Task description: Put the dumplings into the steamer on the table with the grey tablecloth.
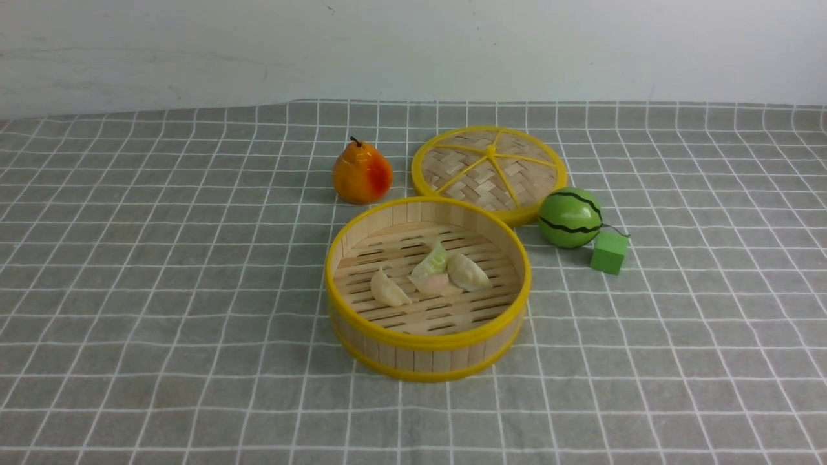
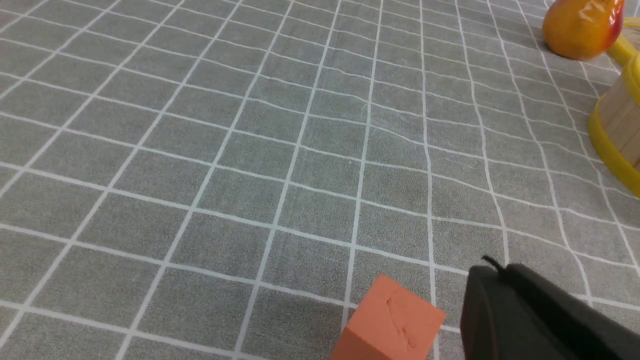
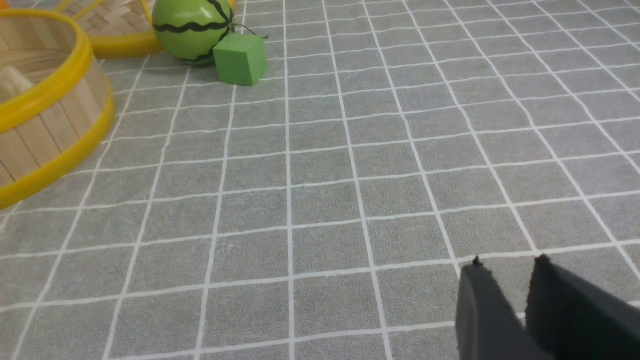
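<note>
The left gripper (image 2: 505, 280) sits low over the grey tablecloth (image 2: 280, 150), jaws pressed together with nothing between them. An orange block (image 2: 387, 322) lies just beside its tip. The right gripper (image 3: 507, 285) hangs low over its own patch of cloth too, its two black fingers (image 3: 480, 300) standing slightly apart with bare cloth showing in the gap: empty.

Moving outward, from the front neither arm shows at all, so both are pulled back toward the near edge. The steamer (image 1: 428, 339) stands mid-table, and the dumplings (image 1: 429, 274) lie on its slatted floor: one white crescent at about eight o'clock from the basket's centre, the pale green one near centre with a pinkish white one touching it on the near side, and another white one at about three o'clock, its long axis slanting away to the left.

So from the left gripper the basket lies ahead toward two o'clock, from the right gripper toward ten o'clock, with neither arm clearly nearer. No dumpling is on the cloth anywhere I can see, so to my eye the loading looks finished.

Behind the basket: a pear (image 1: 362, 173) at eleven o'clock, the woven lid (image 1: 489, 171) at one o'clock, then a little watermelon (image 1: 570, 217) touching a green cube (image 1: 608, 252).
</note>
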Controlling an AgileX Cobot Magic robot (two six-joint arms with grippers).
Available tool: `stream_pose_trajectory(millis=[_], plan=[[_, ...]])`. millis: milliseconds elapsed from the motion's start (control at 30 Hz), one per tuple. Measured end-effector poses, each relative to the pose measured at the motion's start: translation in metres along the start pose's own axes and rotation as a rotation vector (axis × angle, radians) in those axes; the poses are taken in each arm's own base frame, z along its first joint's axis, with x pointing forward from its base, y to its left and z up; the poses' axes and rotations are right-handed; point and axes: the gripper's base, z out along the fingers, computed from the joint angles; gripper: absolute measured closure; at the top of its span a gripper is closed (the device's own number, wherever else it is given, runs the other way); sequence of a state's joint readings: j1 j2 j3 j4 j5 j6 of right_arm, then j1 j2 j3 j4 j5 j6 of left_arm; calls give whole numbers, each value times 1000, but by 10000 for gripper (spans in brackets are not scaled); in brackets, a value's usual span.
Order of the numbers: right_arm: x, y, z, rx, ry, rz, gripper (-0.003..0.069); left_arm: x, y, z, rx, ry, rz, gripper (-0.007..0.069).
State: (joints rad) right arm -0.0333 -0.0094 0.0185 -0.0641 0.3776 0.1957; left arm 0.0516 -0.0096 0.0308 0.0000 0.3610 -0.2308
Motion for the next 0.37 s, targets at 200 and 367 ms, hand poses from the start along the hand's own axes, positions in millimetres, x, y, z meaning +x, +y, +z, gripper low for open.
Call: stream_pose_trajectory(millis=[200,367], plan=[[0,0,0,0,0,0,495,0,0,0,0,0,0,619],[0,0,0,0,0,0,489,0,0,0,0,0,0,613]])
